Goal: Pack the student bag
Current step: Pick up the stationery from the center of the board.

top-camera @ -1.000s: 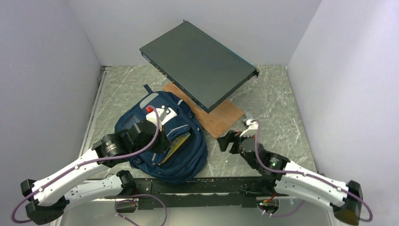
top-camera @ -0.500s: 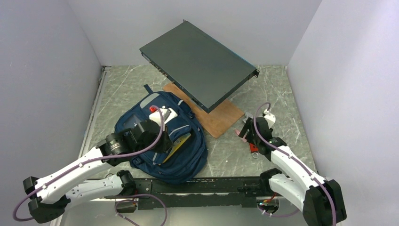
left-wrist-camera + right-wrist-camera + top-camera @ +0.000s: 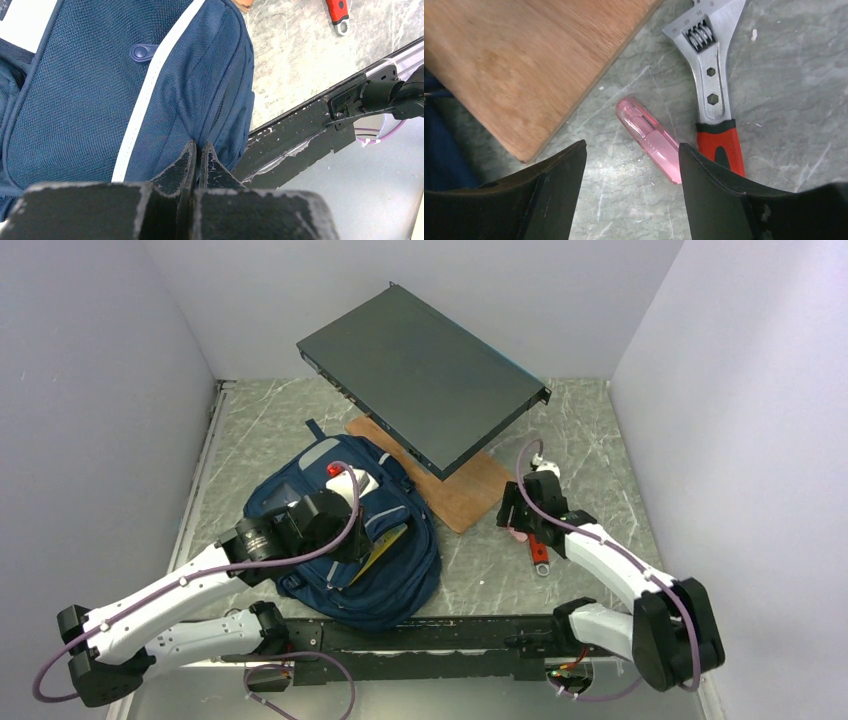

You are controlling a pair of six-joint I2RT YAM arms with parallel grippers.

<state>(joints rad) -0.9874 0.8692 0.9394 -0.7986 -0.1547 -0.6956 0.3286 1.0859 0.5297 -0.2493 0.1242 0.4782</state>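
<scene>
The bag (image 3: 410,565) lies just left of the board (image 3: 465,495). Off the board's near corner, the right fingers (image 3: 554,190) stand open astride a pink pen (image 3: 654,142). Closing askew could roll the pen against the wrench (image 3: 711,85) beside it. Only the left wrist view shows the left fingers (image 3: 182,170) closed at the bag's edge.

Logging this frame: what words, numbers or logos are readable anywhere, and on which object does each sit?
"20", "10": scale marks on the head of the adjustable wrench, right wrist view; the neighbouring numerals are too small to read.
student bag: no readable print in any view.
pink case, wooden board: no text visible.
</scene>
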